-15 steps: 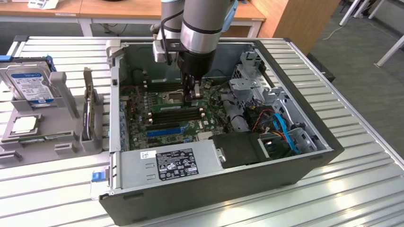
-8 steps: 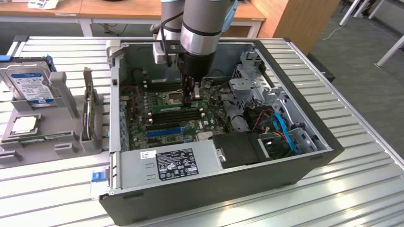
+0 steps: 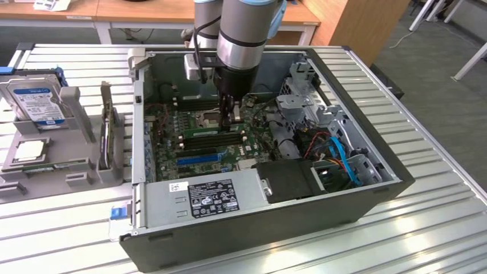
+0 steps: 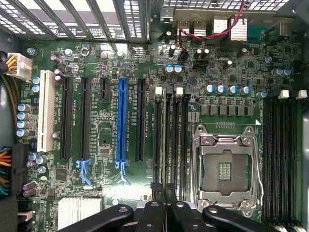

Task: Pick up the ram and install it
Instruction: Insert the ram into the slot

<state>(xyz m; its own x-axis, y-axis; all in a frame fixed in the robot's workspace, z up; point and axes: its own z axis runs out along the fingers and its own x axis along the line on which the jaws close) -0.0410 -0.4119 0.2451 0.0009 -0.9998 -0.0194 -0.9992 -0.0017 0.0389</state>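
Note:
My gripper (image 3: 230, 117) reaches down into the open computer case (image 3: 251, 240), just over the motherboard (image 3: 194, 151). Its black fingers (image 4: 152, 212) are shut on the ram (image 4: 166, 145), which I see edge-on as a thin green-yellow strip. In the exterior view the ram (image 3: 237, 112) shows as a long green strip running out to both sides of the fingertips. It stands directly over the row of black memory slots (image 4: 177, 140) beside the empty processor socket (image 4: 224, 169). Whether its lower edge touches a slot I cannot tell.
On the exterior view's left a grey parts tray (image 3: 80, 174) holds a hard drive (image 3: 34, 103), a square processor (image 3: 29, 149), an upright card (image 3: 110, 134) and a green stick (image 3: 53, 166). A power supply (image 3: 209, 194), drive cage (image 3: 304, 108) and cables (image 3: 343, 160) crowd the case.

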